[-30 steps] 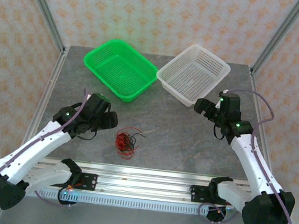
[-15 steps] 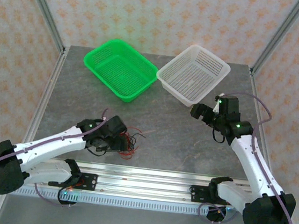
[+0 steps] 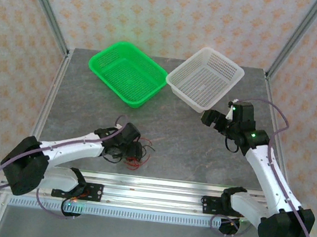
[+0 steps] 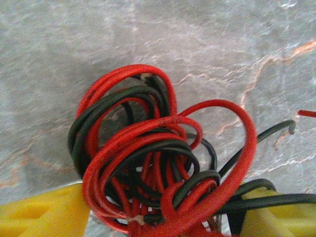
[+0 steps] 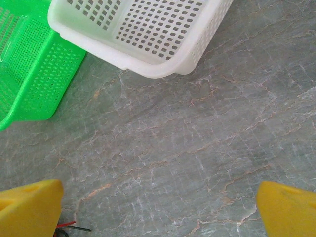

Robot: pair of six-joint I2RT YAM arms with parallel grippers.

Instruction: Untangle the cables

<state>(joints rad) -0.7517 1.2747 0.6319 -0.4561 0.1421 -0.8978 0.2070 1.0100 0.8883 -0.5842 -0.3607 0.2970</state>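
– Cables [image 3: 136, 155] [image 4: 158, 163] first: where do they lie?
– In one red-and-black knot, right between the fingers of the left gripper [image 3: 129, 145], down on the grey table [image 3: 189, 150]. The left wrist camera has the loops reaching from one yellow finger [image 4: 44, 212] to the other, with a black strand lying across the finger on the right of that view.
– So is it pinching them?
– I cannot tell. The jaws stand well apart with the knot filling the gap, and the loops look round rather than crushed. Whether the pads press on them, I can't say.
– Any loose ends?
– A black end and a short red tip stick out past that gripper, toward the right of its camera view.
– And the right gripper [image 3: 211, 116]?
– Spread wide, nothing between its fingers [image 5: 29, 207] but bare table. It hovers well apart from the knot. Ahead of it sits the white basket [image 3: 206, 78], with the green basket [image 3: 128, 72] further ahead to its left, the two nearly touching at their corners. A few thin wire ends peek out beside the finger at lower left in its own camera view.
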